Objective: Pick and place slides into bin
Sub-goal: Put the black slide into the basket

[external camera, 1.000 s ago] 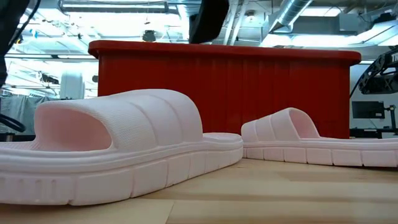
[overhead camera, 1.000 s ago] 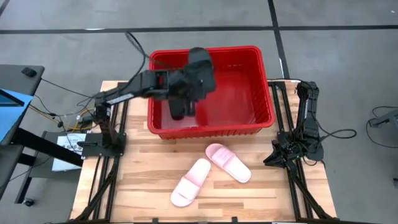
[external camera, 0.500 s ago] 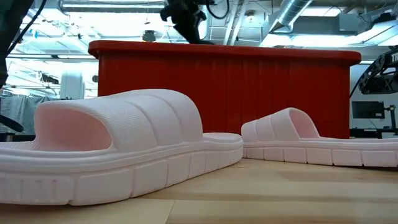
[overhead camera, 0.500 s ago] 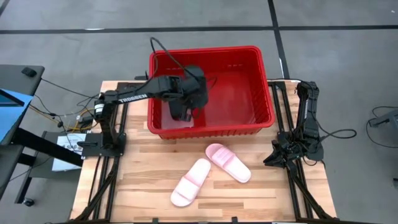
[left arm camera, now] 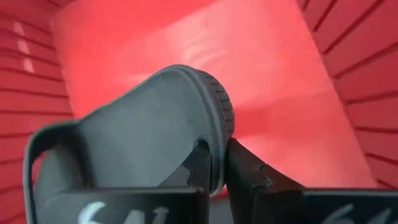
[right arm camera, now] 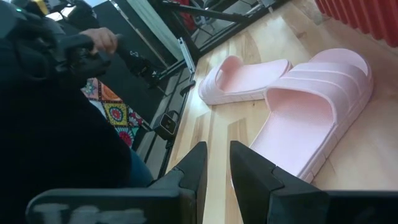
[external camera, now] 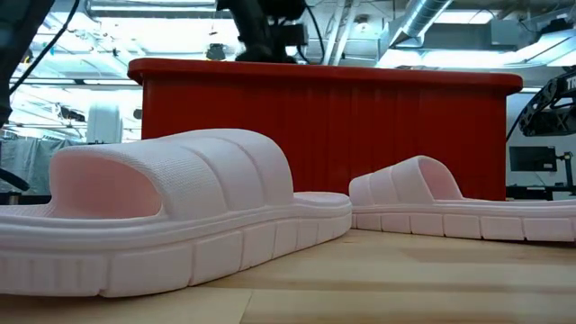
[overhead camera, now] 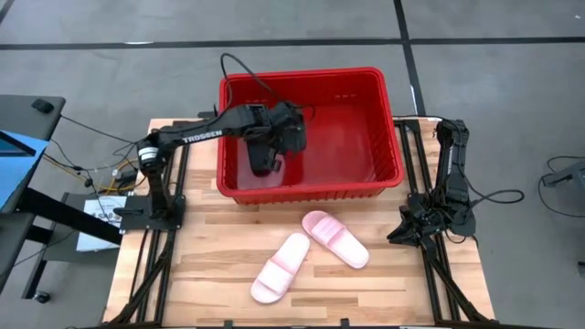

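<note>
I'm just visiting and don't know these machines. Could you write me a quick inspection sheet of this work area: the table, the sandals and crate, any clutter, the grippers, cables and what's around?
Surface: wooden table, pale planks, on a dark metal frame.
Job's things: red bin at the table's far edge. Two pink slides lie on the table in front of it, close together. One black slide is held inside the bin.
Clutter: nothing seen on the table.
Grippers: left gripper is down in the bin, shut on the black slide's edge. Right gripper is parked at the table's right side, fingers slightly apart, holding nothing.
Cables: black cable loops over the left arm; more wires lie left of the table.
Surroundings: grey floor; a person sits beside the table in the right wrist view.
</note>
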Controlling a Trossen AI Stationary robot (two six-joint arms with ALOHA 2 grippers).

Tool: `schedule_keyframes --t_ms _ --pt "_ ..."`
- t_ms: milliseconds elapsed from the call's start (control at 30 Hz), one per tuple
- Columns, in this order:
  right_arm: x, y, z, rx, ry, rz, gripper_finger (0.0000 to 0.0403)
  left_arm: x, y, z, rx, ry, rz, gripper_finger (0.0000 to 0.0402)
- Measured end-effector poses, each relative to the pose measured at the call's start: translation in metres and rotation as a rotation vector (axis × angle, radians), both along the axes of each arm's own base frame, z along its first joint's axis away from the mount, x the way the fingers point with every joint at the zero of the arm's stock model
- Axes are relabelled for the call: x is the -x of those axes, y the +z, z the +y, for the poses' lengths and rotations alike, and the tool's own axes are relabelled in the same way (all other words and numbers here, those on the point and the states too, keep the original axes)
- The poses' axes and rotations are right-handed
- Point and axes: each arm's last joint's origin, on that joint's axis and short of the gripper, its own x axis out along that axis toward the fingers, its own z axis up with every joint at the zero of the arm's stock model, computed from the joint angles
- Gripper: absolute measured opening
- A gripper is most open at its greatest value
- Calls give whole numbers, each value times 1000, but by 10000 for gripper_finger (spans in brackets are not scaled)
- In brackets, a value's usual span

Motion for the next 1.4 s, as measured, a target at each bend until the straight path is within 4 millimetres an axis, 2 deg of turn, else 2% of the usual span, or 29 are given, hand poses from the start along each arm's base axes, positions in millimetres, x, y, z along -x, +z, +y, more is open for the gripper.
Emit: schedule_keyframes --t_ms 400,867,1400 --pt "0 0 0 1 0 0 60 6 -44 15 38 27 32 11" --pt "0 0 0 0 0 0 60 12 -90 17 41 39 40 11" --pt "0 0 0 0 0 0 60 13 -91 26 21 46 14 11"
